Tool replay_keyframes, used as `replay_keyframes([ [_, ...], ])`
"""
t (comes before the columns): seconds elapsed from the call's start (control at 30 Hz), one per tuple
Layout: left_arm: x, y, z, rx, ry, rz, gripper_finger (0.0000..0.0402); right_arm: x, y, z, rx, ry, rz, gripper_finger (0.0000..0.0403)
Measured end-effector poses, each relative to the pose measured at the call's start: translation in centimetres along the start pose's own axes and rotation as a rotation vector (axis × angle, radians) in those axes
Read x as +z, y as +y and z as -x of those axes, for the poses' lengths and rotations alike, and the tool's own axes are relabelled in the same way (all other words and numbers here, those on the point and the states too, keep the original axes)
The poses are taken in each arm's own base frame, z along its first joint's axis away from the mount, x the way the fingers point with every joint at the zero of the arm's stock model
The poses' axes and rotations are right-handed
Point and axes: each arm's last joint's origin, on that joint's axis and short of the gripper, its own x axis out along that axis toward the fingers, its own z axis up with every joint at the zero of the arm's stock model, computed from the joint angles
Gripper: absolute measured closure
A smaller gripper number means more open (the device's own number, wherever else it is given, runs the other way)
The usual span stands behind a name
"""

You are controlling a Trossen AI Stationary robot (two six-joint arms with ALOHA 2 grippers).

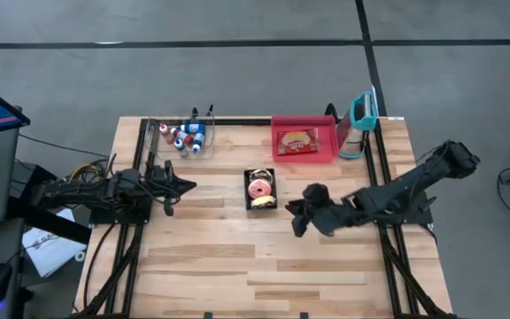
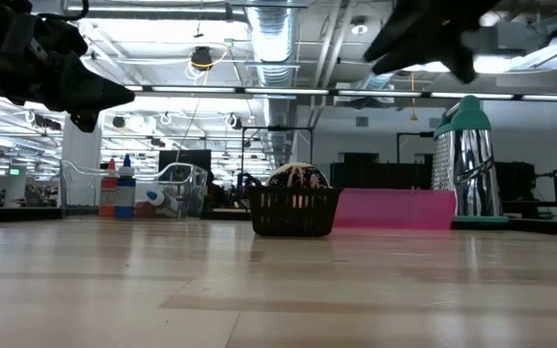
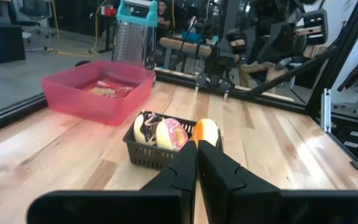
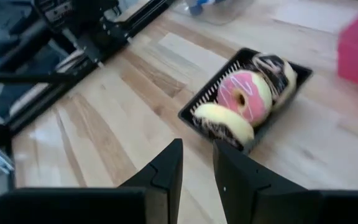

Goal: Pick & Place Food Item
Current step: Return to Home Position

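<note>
Two dark arms hang above the bench, neither holding anything. The left arm (image 1: 118, 190) lies over the left edge, its left jaws clenched on nothing. The right arm (image 1: 388, 195) reaches in from the right edge, its right jaws slightly parted and empty, near the black basket (image 1: 261, 189) of doughnuts. The red popcorn bag (image 1: 297, 140) lies inside the red bin (image 1: 304, 159) by the far edge. To go home cleanly, the right arm should probably lift first, then draw back toward the right edge, clear of the basket and the grater (image 1: 359, 124).
</note>
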Motion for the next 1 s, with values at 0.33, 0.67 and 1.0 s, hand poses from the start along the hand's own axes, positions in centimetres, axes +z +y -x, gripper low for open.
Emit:
replay_keyframes([
  [0.33, -0.4, 0.0, -0.4, 0.010, 0.052, -0.008, 0.0390, 2.4, -5.0, -5.7, 0.421, 0.062, 0.180, 0.0321],
  [0.67, -0.6, 0.0, -0.7, 0.015, 0.083, -0.012, 0.0389, -1.5, -11.6, -3.1, 0.555, 0.002, 0.312, 0.0321],
  [1.0, -0.8, 0.0, -0.9, 0.020, 0.109, -0.016, 0.0389, -4.9, -15.6, -0.1, 0.617, -0.127, 0.356, 0.0321],
])
